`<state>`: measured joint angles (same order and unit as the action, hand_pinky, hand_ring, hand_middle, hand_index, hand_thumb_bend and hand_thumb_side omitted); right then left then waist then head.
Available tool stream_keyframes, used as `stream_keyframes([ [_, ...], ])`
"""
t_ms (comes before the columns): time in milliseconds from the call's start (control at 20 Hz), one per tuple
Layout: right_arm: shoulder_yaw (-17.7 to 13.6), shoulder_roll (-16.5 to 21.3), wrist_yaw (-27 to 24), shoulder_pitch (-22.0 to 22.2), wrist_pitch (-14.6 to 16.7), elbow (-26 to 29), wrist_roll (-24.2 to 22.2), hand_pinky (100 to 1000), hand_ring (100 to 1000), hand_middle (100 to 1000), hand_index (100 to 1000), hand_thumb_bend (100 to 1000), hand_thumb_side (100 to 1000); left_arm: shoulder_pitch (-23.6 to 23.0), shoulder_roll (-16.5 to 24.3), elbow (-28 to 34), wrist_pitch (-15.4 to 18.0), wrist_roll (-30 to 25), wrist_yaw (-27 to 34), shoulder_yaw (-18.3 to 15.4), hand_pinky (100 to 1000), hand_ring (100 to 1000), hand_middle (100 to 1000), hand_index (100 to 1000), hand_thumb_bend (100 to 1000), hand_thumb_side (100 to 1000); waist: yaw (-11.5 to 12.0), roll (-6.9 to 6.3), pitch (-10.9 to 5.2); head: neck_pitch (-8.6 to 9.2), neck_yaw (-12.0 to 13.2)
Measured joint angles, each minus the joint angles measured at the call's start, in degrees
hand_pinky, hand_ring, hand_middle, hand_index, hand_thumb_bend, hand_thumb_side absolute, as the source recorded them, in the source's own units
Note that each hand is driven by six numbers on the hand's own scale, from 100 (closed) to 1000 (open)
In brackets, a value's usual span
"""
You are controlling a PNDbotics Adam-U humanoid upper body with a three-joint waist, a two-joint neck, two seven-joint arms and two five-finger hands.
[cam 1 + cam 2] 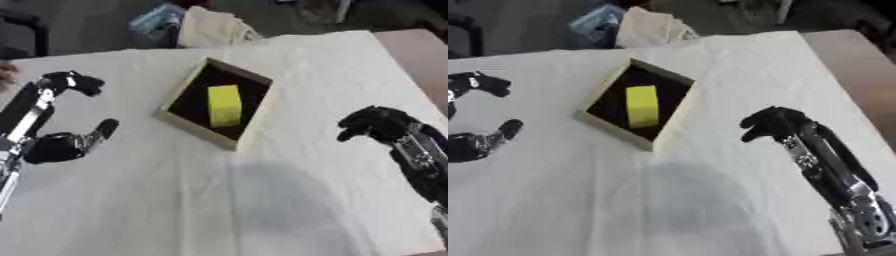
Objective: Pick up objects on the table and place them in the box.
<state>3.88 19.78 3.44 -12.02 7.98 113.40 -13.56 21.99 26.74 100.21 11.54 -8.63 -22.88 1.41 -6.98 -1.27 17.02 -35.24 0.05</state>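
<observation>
A shallow box (pixel 187 85) with pale walls and a black inside lies askew at the middle of the white-covered table. A yellow block (pixel 224 104) lies inside it. My left hand (pixel 54 145) hovers over the cloth at the left, well apart from the box, open, its fingers and thumb spread wide around nothing. My right hand (pixel 376 123) is over the cloth to the right of the box, its black fingers curled downward and empty.
The white cloth (pixel 262 200) covers the table, with a brown bare strip (pixel 420 55) at the far right. Beyond the far edge lie a cream cloth bundle (pixel 210 27) and a blue item (pixel 153 20). A dark shadow falls on the near cloth.
</observation>
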Motion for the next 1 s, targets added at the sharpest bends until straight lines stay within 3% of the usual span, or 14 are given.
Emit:
stream_keyframes([
  [400,0.01,-0.26,0.01,0.13,-0.19,0.00,-0.05,708,621,651,728,100,974,-2.89,-1.01,5.97,-5.00,-3.83,6.68,-1.17,811,674,623,806,384,556,0.27,0.16,-0.02,-0.60,0.77],
  [1000,0.01,-0.33,0.06,0.19,-0.37,0.00,-0.04,708,621,651,728,100,977,-2.91,-0.94,6.55,-7.19,-6.51,15.54,-3.11,812,675,624,807,377,558,0.33,0.13,0.03,-0.99,-0.04],
])
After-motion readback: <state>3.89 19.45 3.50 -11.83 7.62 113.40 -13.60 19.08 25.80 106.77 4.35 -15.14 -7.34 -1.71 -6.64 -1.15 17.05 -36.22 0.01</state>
